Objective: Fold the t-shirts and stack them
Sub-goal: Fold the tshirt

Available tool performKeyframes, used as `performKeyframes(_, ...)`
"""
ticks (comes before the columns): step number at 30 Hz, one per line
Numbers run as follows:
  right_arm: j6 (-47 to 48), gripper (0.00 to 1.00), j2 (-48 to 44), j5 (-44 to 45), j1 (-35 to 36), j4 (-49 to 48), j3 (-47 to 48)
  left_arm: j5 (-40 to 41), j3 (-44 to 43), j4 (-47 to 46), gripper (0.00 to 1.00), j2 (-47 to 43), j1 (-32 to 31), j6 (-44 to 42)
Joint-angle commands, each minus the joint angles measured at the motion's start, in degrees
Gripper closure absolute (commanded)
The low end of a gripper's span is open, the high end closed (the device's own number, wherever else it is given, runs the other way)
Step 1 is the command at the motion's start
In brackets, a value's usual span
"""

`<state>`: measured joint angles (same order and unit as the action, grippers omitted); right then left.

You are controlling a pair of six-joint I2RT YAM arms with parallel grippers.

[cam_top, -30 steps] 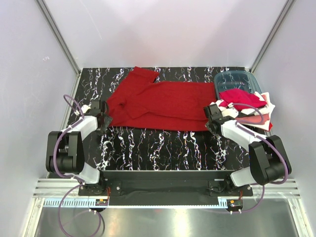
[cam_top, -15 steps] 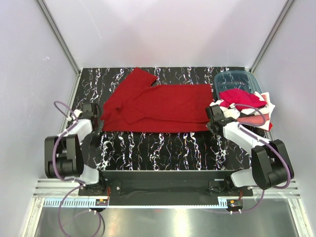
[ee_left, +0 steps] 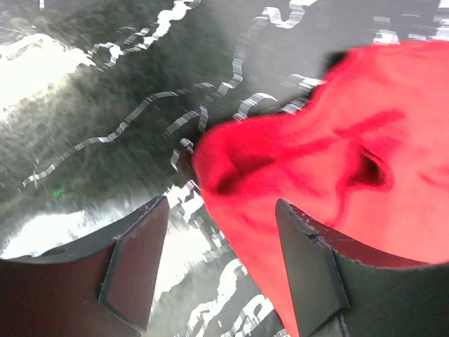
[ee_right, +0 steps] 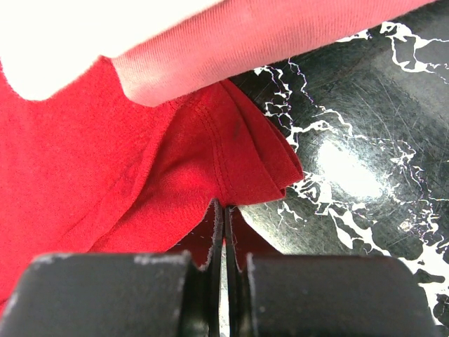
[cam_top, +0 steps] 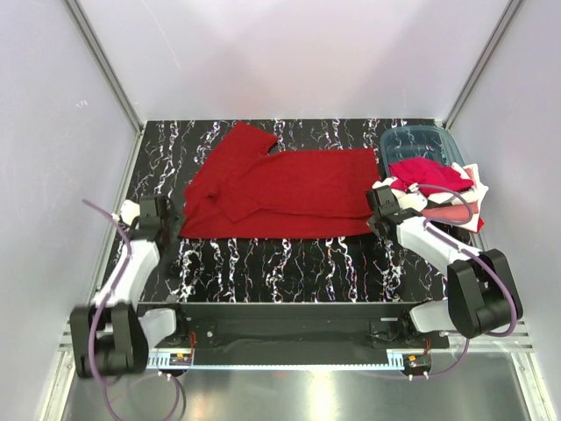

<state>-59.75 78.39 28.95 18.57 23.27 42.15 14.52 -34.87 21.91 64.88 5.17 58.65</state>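
A large deep red t-shirt (cam_top: 280, 189) lies spread flat across the middle of the black marbled table (cam_top: 289, 263). My left gripper (cam_top: 173, 224) sits at the shirt's near-left corner. In the left wrist view that gripper (ee_left: 221, 270) is open, and the shirt's rumpled edge (ee_left: 330, 161) lies loose ahead of and partly between the fingers (ee_left: 133, 260). My right gripper (cam_top: 375, 215) is at the shirt's right edge. In the right wrist view this gripper (ee_right: 224, 214) is shut, pinching the folded red hem (ee_right: 238, 161). More t-shirts, red, white and pink, lie heaped (cam_top: 443, 193) at the right.
A teal translucent bin (cam_top: 419, 143) stands at the back right, partly under the heap. Pink cloth (ee_right: 266, 42) and white cloth (ee_right: 63, 35) hang just above the right gripper. Grey enclosure walls (cam_top: 53, 132) rise on either side.
The left gripper shut on the shirt's left edge, drew it leftward so the shirt lies flatter, then let go and backed toward the near left. The right gripper kept its hold.
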Motion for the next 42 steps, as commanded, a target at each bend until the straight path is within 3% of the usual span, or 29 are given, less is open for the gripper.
performKeyframes(1,0.4,1.00,-1.1,2.2,-0.5,0.5,0.2,-0.5,2.2,-1.4,0.32,-8.2,-1.2,-0.6)
performKeyframes(7,0.4,1.00,-1.0,2.3,-0.5,0.5,0.4,-7.1,7.3,-6.3,0.35,-9.3,-3.2,2.3)
performKeyframes(16,0.6,1.00,-1.0,1.7,-0.5,0.0,0.3,-9.5,2.6,-8.9,0.40,8.3,-4.3,2.2)
performKeyframes(22,0.6,1.00,-0.7,1.3,-0.5,-0.2,0.1,-7.0,-0.3,-10.1,0.41,15.1,-4.3,2.0)
performKeyframes(26,0.4,1.00,-0.9,1.5,-0.5,-0.1,-0.1,-5.4,-0.9,-10.0,0.59,17.4,-4.2,2.6)
performKeyframes(31,0.2,1.00,-1.7,1.5,-0.5,-0.1,-0.2,-6.6,-1.1,-10.9,1.00,18.1,-4.2,1.9)
performKeyframes(38,-0.3,1.00,-1.2,-1.2,-0.5,-1.5,-0.3,-6.4,-2.9,-5.8,1.00,12.5,-4.2,1.2)
performKeyframes(42,-0.1,1.00,2.8,-1.0,-0.6,11.3,11.3,-8.7,-9.8,2.6,1.00,10.7,-4.2,3.0)
